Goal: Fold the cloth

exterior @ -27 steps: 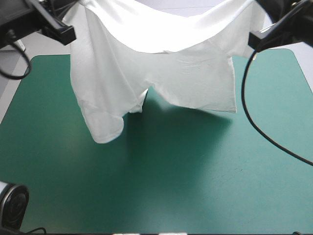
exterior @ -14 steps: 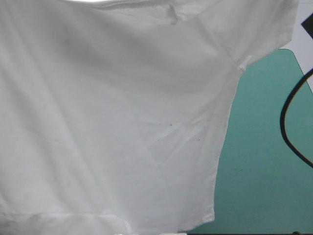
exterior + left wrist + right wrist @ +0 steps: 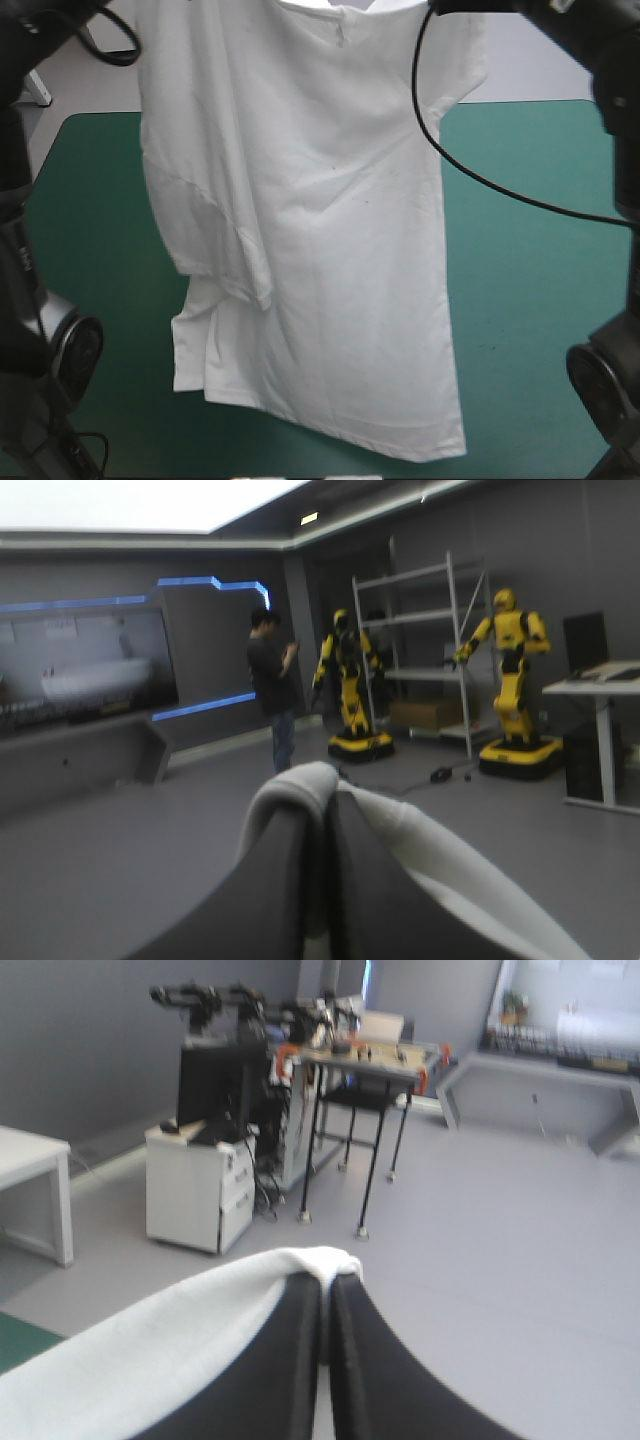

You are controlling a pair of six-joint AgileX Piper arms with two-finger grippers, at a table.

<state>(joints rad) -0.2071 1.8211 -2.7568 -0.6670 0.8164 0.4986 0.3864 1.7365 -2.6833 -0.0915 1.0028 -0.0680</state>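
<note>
The white T-shirt point(image 3: 320, 230) hangs lengthwise above the teal-green table, held up by its collar end at the top of the high view. One sleeve point(image 3: 215, 250) droops on the left side, and the hem point(image 3: 330, 425) dangles low near the table's front edge. Both arms are raised, so the wrist views look level into the room. My left gripper point(image 3: 328, 798) is shut on the T-shirt, with a white fold point(image 3: 295, 785) wrapped over its tips. My right gripper point(image 3: 326, 1285) is shut on the T-shirt too, with cloth point(image 3: 150, 1360) draped beside one finger.
The teal-green cover point(image 3: 540, 250) shows bare to the right of the shirt and in a strip on the left point(image 3: 90, 220). Dark arm segments stand at the near left point(image 3: 40, 330) and near right point(image 3: 610, 380) corners.
Earlier the shirt hung wide between the two grippers over the far table. It then swung toward the camera. Now it hangs narrower and longer, its hem near the front edge.
</note>
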